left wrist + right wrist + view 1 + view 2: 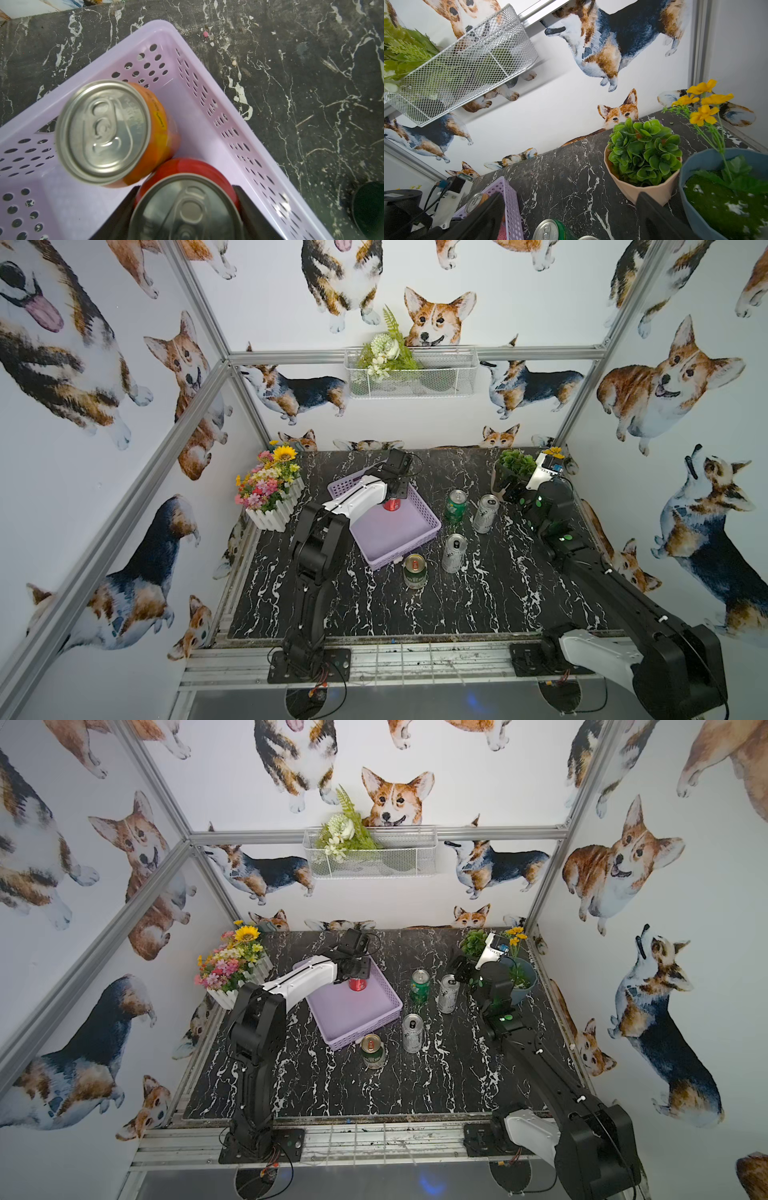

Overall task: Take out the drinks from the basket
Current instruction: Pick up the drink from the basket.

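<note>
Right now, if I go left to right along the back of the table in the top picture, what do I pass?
Flower box → purple basket → far green can → far silver can.

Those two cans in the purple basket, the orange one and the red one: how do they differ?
The orange can has an orange body, the red can a red one. The red can sits clamped between the fingers of the left gripper; the orange can stands free. The orange can is nearer the corner of the basket than the red can. Both stand upright in the basket, silver tops unopened.
</note>
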`<state>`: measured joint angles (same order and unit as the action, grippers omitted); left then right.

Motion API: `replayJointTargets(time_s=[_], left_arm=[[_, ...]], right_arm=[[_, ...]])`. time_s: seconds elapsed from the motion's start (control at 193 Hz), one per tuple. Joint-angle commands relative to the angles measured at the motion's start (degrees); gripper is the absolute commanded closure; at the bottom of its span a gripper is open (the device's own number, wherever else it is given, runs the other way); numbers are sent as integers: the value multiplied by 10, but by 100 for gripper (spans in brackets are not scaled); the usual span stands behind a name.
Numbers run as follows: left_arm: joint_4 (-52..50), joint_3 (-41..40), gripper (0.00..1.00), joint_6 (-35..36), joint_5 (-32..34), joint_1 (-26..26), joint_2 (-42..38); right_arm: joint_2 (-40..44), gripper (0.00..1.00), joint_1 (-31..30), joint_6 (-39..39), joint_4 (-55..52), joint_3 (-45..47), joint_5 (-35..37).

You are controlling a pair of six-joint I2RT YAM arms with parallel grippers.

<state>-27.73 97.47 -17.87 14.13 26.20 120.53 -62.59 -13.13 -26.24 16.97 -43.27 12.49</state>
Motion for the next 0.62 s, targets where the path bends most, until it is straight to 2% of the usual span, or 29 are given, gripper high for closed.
replayJointTargets(time_s=[0.0, 0.109, 0.295, 0.399, 0.487, 0.616], left_arm=[[-5, 8, 100, 10, -4, 0, 0], [8, -1, 100, 16, 1, 5, -23], [26, -13, 100, 33, -4, 31, -111], [8, -13, 100, 34, -46, 52, -164], [-7, -14, 100, 36, -89, 85, -206], [-37, 10, 100, 57, -105, 159, -250]], right_arm=[[2, 0, -1, 4, 16, 1, 7], [1, 0, -1, 4, 15, 0, 6], [1, 0, -1, 8, 15, -1, 11], [3, 0, 0, 11, 14, -3, 16], [6, 0, 1, 12, 14, -2, 21], [8, 0, 3, 9, 15, -2, 23]])
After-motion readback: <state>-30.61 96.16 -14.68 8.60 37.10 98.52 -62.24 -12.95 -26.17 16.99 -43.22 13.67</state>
